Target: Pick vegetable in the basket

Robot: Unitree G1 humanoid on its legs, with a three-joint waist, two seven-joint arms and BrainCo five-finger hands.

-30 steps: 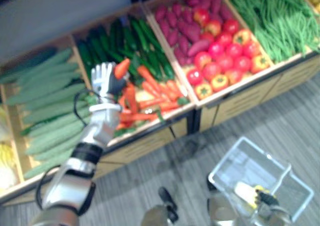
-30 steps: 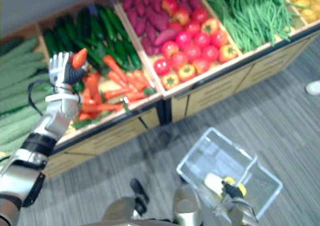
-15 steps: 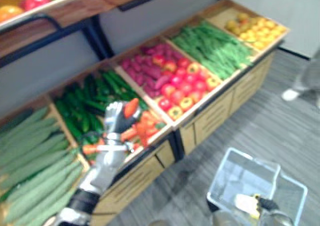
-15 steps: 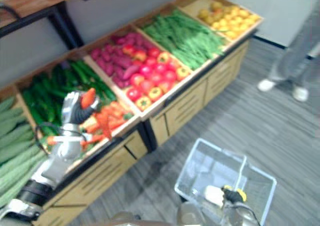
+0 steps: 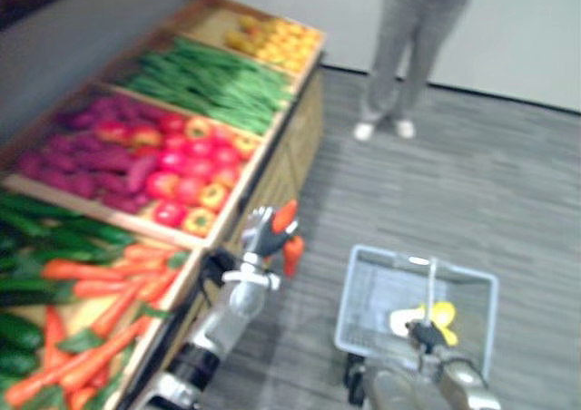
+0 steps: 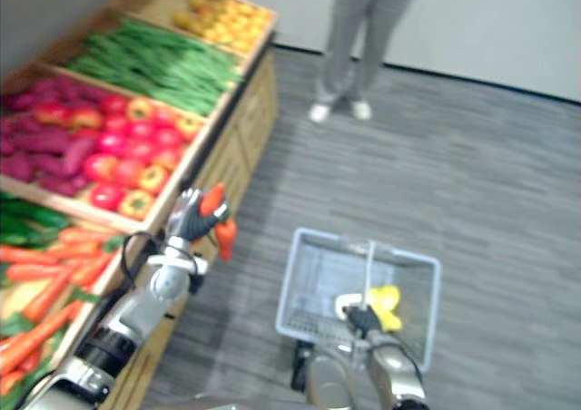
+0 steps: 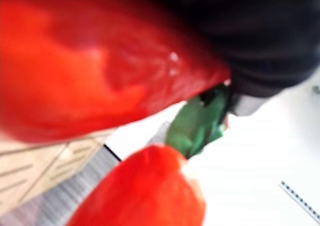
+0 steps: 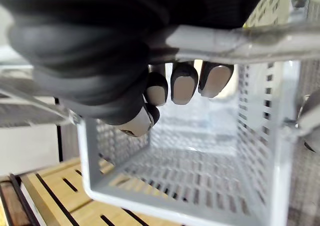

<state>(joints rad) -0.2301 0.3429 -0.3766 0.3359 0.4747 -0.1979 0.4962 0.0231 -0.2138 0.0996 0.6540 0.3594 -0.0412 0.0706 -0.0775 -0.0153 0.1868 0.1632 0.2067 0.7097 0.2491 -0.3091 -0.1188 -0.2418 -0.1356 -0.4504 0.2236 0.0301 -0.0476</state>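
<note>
— What is the basket (image 5: 354,292) carrying?
— A yellow-and-white thing (image 5: 428,317) is showing by its handle (image 8: 240,38); whether it is lying inside, I cannot tell. The right hand (image 5: 425,336) is curling its fingers (image 8: 181,85) round that handle.
— And the vegetable?
— Left of the basket, the left hand (image 5: 260,232) is gripping the red-orange vegetable (image 5: 285,216) in curled fingers. Farther left, the stand (image 5: 277,170) is holding carrots (image 5: 100,287), tomatoes (image 5: 186,179) and green beans (image 5: 209,79). Beyond the basket, a person (image 5: 408,47) is standing on open floor (image 5: 508,183).
</note>
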